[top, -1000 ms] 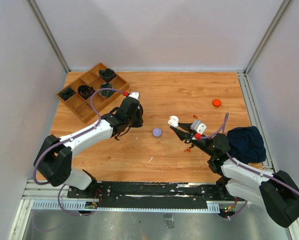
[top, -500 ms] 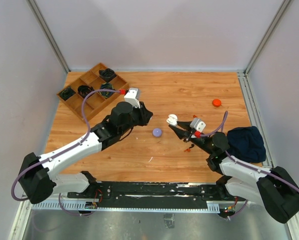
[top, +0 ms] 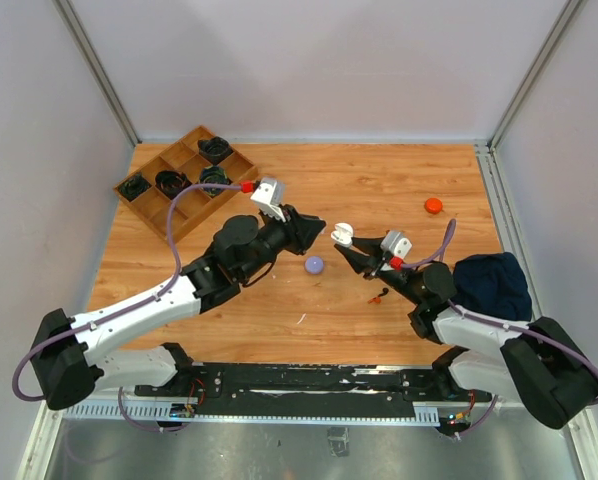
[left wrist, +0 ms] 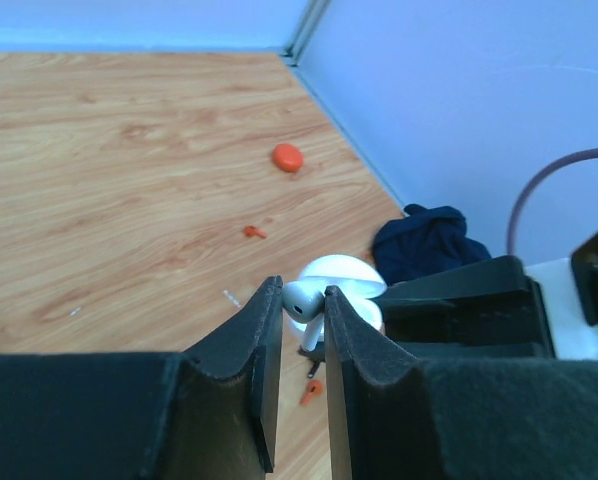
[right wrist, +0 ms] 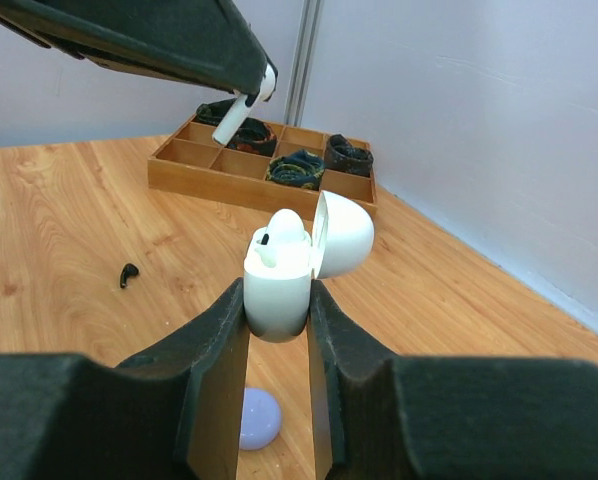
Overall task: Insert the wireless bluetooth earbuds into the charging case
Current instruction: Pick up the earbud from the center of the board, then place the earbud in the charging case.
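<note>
Left end effector [top: 317, 231] pinching white earbud [left wrist: 302, 299], beside open case [right wrist: 279, 285]

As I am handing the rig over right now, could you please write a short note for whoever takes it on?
Left gripper: shut on a white earbud, held in the air close to the case.
Right gripper: shut on the white charging case, lid open, held off the table.
Done: one seated earbud is in the case.
Left: seat the held one beside it. A black earbud and a red-orange earbud lie loose on the table.
</note>
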You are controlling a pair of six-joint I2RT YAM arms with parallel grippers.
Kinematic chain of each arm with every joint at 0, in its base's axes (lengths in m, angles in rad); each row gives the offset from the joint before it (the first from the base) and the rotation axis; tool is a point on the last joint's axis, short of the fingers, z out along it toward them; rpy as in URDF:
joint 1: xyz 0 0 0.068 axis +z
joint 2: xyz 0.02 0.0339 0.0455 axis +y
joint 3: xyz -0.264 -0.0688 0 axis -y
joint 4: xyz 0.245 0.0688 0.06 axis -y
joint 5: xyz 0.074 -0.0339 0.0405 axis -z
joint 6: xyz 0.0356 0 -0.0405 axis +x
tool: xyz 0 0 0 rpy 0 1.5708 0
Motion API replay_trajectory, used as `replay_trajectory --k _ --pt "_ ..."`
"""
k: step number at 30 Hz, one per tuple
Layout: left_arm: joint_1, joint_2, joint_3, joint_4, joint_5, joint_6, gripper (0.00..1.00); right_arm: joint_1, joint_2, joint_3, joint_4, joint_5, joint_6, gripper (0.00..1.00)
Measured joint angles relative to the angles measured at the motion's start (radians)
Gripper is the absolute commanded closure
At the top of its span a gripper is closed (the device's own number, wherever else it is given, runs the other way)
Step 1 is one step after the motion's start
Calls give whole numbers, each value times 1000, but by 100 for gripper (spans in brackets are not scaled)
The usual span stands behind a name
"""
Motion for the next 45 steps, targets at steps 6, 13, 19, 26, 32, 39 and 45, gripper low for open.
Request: replay_trajectory --k 6,13,19,26,32,39,45 --pt "-37 0 -8 96 8 12 79 0 37 1 71 2 24 99" --pt "-69 35 -30 193 11 33 79 0 45 4 111 4 42 99" --pt "-84 79 -47 257 11 53 79 0 45 13 116 4 53 99" --pt "-91 110 -55 340 6 76 79 0 45 13 121 4 56 99" --pt "-96 127 -57 370 -2 97 79 0 45 13 123 4 56 99" --pt "-103 131 -74 376 -25 124 78 0 45 13 129 4 56 99" --pt "-110 131 -82 392 -35 141 77 0 43 13 129 4 56 99"
